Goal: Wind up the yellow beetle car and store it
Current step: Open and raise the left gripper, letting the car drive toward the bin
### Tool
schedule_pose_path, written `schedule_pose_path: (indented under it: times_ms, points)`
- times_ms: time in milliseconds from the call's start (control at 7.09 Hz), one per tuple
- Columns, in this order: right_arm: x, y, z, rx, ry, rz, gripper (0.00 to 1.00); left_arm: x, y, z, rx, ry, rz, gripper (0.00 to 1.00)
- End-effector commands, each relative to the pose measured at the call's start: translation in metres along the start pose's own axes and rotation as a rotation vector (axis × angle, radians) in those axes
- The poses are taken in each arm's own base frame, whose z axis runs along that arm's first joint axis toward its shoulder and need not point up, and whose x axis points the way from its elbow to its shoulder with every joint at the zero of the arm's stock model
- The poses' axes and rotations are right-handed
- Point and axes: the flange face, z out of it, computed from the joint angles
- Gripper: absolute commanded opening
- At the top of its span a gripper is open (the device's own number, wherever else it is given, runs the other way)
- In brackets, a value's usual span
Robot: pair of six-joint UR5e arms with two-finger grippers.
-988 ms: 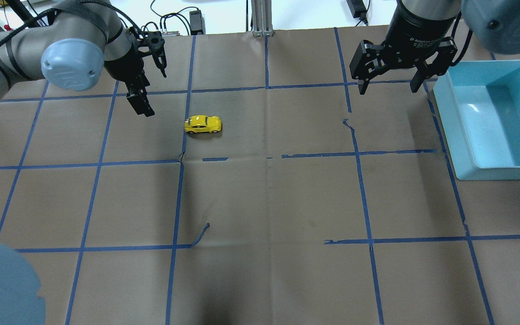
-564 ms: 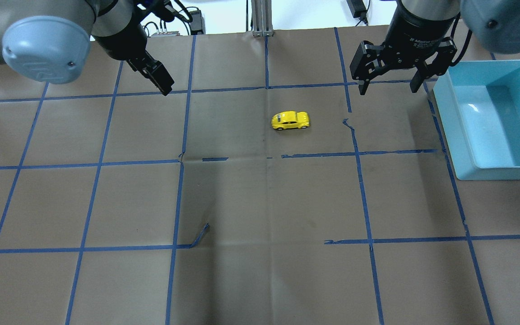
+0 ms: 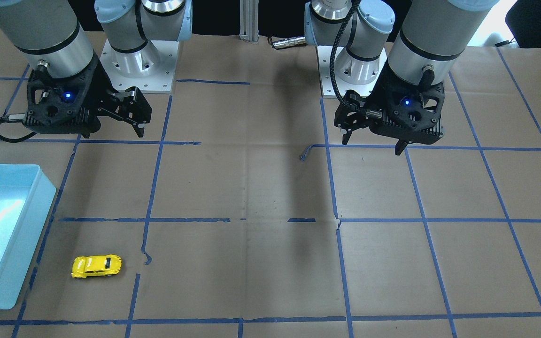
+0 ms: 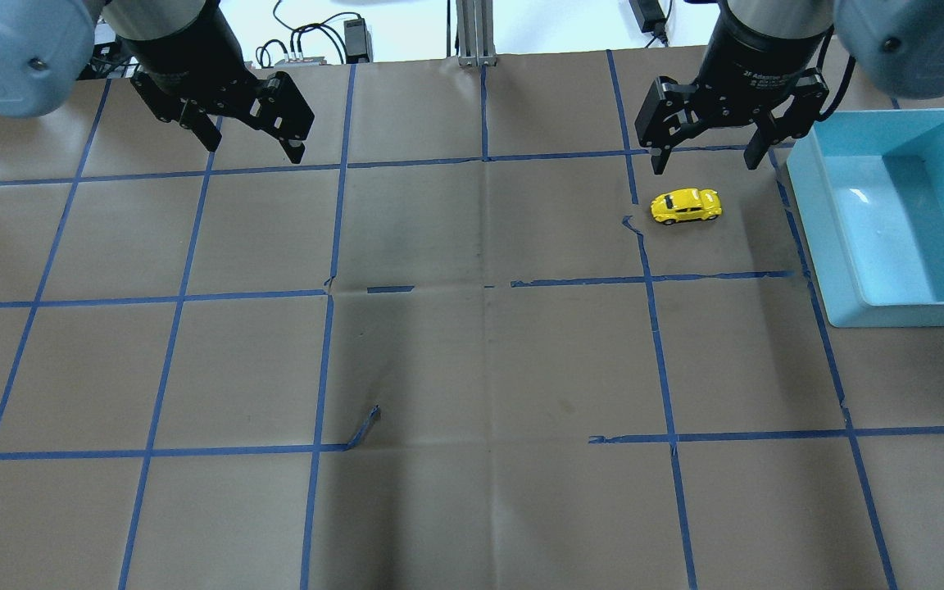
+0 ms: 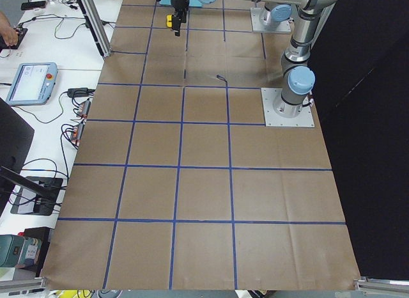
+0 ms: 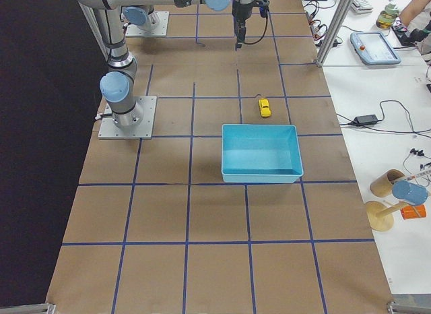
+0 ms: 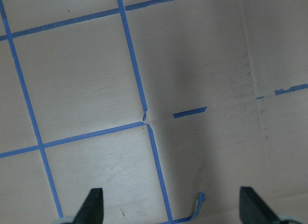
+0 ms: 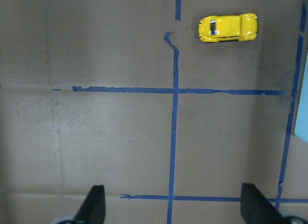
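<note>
The yellow beetle car [image 4: 686,206] stands on its wheels on the brown paper, a short way left of the light-blue bin [image 4: 805,215]. It also shows in the front view [image 3: 96,266], the right side view [image 6: 264,108] and the right wrist view [image 8: 227,28]. My right gripper [image 4: 706,165] hangs open and empty above the table just behind the car, not touching it. In its wrist view [image 8: 174,207] the car lies ahead and to the right. My left gripper [image 4: 256,152] is open and empty at the far left, over bare paper [image 7: 173,207].
The bin [image 3: 14,241] is empty and sits on the table's right side. Blue tape lines [image 4: 484,160] grid the paper, with loose curled ends [image 4: 365,426]. Cables and a power supply [image 4: 356,37] lie beyond the far edge.
The car has rolled to the right, from left of centre to beside the bin below the right gripper. The left arm has drawn back and turned. The right arm has not moved.
</note>
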Motion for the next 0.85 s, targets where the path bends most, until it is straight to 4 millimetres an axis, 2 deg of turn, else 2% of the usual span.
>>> schedule_pose_path:
  times_ms: [0,423,706]
  points:
    - [0.000,-0.002,0.004,-0.007,-0.001,-0.033,1.00,0.001,0.005,-0.005,0.002,0.000,-0.024,0.99]
    - [0.008,-0.006,0.009,-0.001,0.001,-0.233,1.00,0.002,0.008,-0.007,0.007,0.004,-0.030,0.99]
    - [0.029,-0.028,0.029,-0.011,-0.007,-0.383,1.00,0.002,0.008,-0.008,0.009,0.004,-0.042,0.99]
